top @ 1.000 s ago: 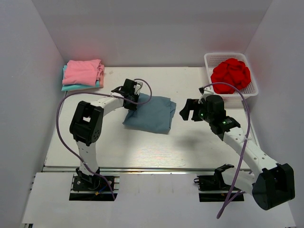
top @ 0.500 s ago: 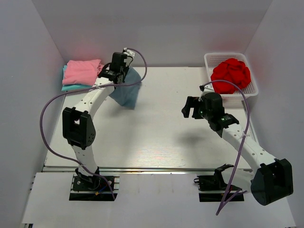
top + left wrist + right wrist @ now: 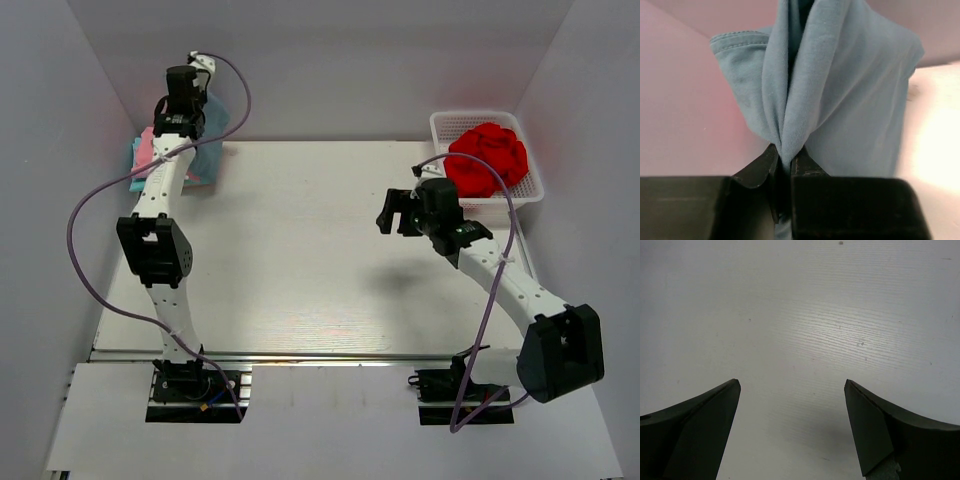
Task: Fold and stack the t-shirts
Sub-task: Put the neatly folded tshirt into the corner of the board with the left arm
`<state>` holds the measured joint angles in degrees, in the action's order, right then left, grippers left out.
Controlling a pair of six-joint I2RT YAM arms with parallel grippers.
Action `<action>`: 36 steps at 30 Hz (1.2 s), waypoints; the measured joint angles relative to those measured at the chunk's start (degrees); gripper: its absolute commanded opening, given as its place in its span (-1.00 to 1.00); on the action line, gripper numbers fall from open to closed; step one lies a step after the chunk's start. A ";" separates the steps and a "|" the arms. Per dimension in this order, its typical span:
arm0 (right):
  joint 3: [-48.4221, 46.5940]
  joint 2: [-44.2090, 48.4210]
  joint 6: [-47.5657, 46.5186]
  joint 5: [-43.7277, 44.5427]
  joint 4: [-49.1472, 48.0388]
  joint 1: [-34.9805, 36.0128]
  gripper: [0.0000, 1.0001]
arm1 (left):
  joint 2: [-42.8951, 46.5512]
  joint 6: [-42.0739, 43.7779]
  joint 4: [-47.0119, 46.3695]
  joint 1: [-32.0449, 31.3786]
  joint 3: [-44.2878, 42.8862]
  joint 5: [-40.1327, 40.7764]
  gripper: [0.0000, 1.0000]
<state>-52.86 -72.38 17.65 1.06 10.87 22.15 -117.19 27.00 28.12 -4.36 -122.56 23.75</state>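
Note:
My left gripper [image 3: 187,108] is shut on the folded blue-grey t-shirt [image 3: 208,135] and holds it in the air over the back left corner, above the stack of the pink t-shirt [image 3: 145,147] and the teal t-shirt [image 3: 137,164]. In the left wrist view the blue-grey t-shirt [image 3: 840,90] hangs bunched from my left gripper [image 3: 785,157]. The red t-shirt [image 3: 486,157] lies crumpled in the white basket [image 3: 532,186]. My right gripper [image 3: 392,212] is open and empty above bare table; in the right wrist view it [image 3: 792,385] has its jaws wide apart.
White walls close the table [image 3: 320,260] on the left, back and right. The basket stands at the back right against the wall. The left arm reaches far back along the left wall.
My left gripper lifted the blue-grey t-shirt from mid-table and carried it back and left to above the pink and teal stack. My right arm drew slightly back.

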 measured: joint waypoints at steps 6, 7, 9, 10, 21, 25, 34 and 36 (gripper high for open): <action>-3.50 -4.57 0.33 -1.68 0.13 0.00 0.81 | -8.20 -0.92 -1.64 6.58 -6.21 -1.31 -1.00; -4.02 -5.40 0.35 -2.01 0.20 0.00 0.81 | -9.20 -1.18 -1.68 7.72 -6.75 -2.01 -1.00; -5.03 -7.04 0.46 -2.78 0.26 0.00 0.81 | -10.80 -1.55 -2.32 9.42 -6.80 -2.64 -1.00; -5.55 -7.80 0.57 -2.99 0.48 0.00 0.81 | -11.56 -1.75 -2.84 10.08 -6.84 -2.80 -1.00; -9.70 -13.25 1.44 -5.07 1.66 0.00 0.81 | -18.16 -5.88 -6.69 15.76 -9.35 -3.30 -1.00; -10.82 -14.99 1.49 -5.62 1.97 0.00 0.81 | -18.27 -6.49 -8.04 15.87 -9.05 -2.69 -0.97; -12.13 -16.61 1.46 -5.97 3.06 0.00 0.81 | -18.40 -7.54 -10.91 15.17 -9.07 4.09 1.00; -12.31 -16.61 1.44 -5.99 3.10 0.00 0.81 | -18.40 -8.52 -10.86 15.17 -9.07 5.33 1.00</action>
<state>-65.17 -88.99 19.09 -4.93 13.98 22.15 -135.59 18.48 17.26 10.81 -131.63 29.08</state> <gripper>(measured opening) 0.904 0.990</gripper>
